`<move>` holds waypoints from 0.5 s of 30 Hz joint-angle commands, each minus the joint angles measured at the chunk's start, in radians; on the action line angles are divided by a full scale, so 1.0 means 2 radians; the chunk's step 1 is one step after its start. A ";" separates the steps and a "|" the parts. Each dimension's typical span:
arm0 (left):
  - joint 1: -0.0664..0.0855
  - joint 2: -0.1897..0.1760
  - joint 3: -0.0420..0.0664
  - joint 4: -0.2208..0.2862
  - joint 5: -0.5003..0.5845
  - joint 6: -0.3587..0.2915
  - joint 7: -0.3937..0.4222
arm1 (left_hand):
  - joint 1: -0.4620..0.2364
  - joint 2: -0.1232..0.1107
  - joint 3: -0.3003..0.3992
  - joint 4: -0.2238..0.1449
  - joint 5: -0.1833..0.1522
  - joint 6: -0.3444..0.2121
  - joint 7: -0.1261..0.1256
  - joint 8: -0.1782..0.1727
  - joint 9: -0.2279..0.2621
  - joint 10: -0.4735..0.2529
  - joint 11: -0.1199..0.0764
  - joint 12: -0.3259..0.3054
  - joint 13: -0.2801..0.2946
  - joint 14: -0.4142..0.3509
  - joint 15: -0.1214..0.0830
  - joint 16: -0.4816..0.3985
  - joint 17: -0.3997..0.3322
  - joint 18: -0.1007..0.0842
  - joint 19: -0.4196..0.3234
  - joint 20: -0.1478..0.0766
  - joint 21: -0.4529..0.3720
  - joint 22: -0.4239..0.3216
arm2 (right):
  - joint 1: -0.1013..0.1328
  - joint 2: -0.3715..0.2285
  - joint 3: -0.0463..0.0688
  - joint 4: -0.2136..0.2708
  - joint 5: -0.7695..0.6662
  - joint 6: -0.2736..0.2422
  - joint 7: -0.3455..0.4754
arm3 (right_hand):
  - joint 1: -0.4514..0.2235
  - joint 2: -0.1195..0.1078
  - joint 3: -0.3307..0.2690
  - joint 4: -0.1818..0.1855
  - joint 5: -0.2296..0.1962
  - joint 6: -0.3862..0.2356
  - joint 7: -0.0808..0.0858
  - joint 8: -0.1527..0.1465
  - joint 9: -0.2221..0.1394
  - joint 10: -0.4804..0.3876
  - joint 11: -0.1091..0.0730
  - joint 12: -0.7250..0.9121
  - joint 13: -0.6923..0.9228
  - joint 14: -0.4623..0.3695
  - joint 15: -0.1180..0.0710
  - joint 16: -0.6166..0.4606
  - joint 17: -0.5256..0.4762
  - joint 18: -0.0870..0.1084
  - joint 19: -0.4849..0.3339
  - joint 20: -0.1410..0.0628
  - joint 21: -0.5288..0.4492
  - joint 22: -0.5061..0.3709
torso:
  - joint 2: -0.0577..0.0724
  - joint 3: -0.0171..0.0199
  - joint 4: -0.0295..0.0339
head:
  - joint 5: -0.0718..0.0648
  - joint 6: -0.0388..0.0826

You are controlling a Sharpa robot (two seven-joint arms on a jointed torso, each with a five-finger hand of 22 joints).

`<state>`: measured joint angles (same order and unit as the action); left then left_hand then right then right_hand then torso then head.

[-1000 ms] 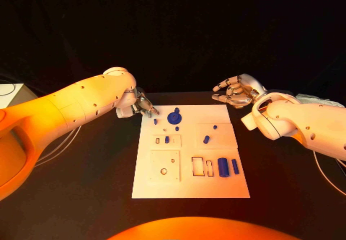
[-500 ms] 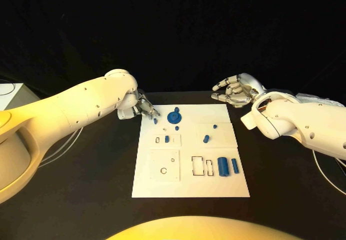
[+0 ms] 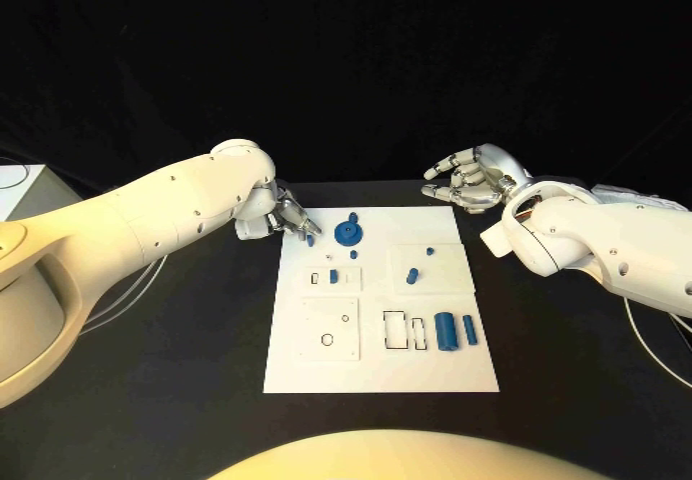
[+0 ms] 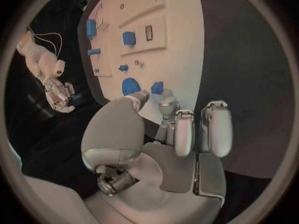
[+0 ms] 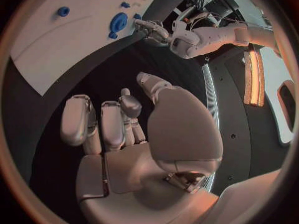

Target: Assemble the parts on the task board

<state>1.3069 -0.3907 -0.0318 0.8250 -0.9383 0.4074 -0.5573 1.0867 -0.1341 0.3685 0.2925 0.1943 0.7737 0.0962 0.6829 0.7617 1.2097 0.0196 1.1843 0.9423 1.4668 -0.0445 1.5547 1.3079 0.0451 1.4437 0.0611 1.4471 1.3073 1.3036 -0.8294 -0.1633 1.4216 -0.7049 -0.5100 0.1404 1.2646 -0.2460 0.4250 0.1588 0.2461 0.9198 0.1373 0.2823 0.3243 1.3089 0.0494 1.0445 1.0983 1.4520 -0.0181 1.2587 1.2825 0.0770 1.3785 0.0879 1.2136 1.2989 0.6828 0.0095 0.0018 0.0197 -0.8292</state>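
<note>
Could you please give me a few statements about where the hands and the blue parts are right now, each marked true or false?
1. The left hand is at the far left corner of the task board, beside a small blue piece. True.
2. The right hand is pressing on the round blue part. False: it hangs over the black table beyond the board's far right corner, fingers curled, holding nothing.
3. Two blue cylinders lie side by side near the board's right edge. True.
4. All the blue parts are stacked in one pile off the board. False: they are spread across the board.
</note>
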 commanded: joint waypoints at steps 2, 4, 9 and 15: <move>0.000 0.001 0.000 -0.001 0.005 0.013 0.007 | 0.005 0.007 0.002 -0.004 0.001 0.006 0.000 -0.003 -0.001 0.001 0.002 0.003 0.002 0.048 0.004 0.001 0.121 0.003 -0.001 0.002 0.000 0.025 | 0.000 0.000 0.000 0.001 -0.001 0.004 0.006 | -0.002 0.002 -0.001 0.003 0.001 -0.003 0.000 0.003 0.001 -0.003 0.000 -0.003 0.000 -0.003 0.000 -0.002 -0.001 0.005 -0.004 0.000 -0.002 0.000 | -0.001 0.0004 0.0001 | 0.000 -0.001; 0.000 0.001 0.000 -0.001 0.005 0.014 0.007 | 0.008 0.008 0.003 -0.005 0.001 0.007 -0.001 -0.002 -0.001 0.002 0.001 0.004 0.002 0.048 0.003 0.002 0.122 0.003 -0.001 0.002 0.000 0.025 | 0.000 0.000 0.000 0.001 -0.001 0.005 0.006 | -0.002 0.002 -0.001 0.003 0.001 -0.003 0.000 0.003 0.001 -0.003 0.000 -0.003 0.000 -0.003 0.000 -0.002 -0.001 0.005 -0.004 0.000 -0.002 0.000 | -0.001 0.0003 0.0001 | 0.000 -0.002; 0.000 0.001 -0.001 0.000 0.007 0.017 0.007 | 0.023 0.012 0.013 -0.009 0.002 0.011 -0.004 0.000 -0.002 0.003 -0.001 0.005 0.003 0.049 0.001 0.003 0.123 0.003 -0.001 0.000 0.001 0.026 | 0.000 0.000 0.000 0.001 -0.001 0.005 0.007 | -0.002 0.002 -0.001 0.003 0.001 -0.003 0.000 0.003 0.001 -0.003 0.000 -0.003 0.000 -0.003 0.000 -0.002 -0.001 0.005 -0.004 0.000 -0.002 0.000 | -0.001 0.0003 -0.0002 | 0.000 -0.002; 0.000 0.001 -0.001 0.000 0.010 0.018 0.006 | 0.039 0.015 0.033 -0.014 0.002 0.012 -0.006 0.001 -0.002 0.003 -0.004 0.006 0.003 0.049 -0.001 0.003 0.124 0.003 0.000 -0.002 0.001 0.027 | 0.000 0.000 0.000 0.001 -0.001 0.005 0.007 | -0.002 0.002 -0.001 0.003 0.001 -0.003 0.000 0.003 0.001 -0.003 0.000 -0.003 0.000 -0.003 0.000 -0.002 -0.001 0.005 -0.004 0.000 -0.002 0.000 | -0.001 0.0005 0.0000 | 0.000 -0.003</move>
<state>1.3062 -0.3911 -0.0331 0.8236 -0.9306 0.4222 -0.5548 1.1550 -0.1039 0.4311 0.2638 0.1943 0.7920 0.0851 0.6829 0.7584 1.2135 0.0159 1.1917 0.9470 1.4668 -0.0445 1.5562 1.3077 0.0451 1.4437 0.0611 1.4471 1.3081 1.3036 -0.8292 -0.1633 1.4215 -0.7045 -0.5099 0.1409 1.2646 -0.2460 0.4250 0.1588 0.2461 0.9198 0.1373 0.2823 0.3242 1.3090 0.0495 1.0445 1.0983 1.4520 -0.0180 1.2587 1.2826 0.0769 1.3785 0.0879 1.2136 1.2989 0.6812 0.0102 0.0015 0.0203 -0.8337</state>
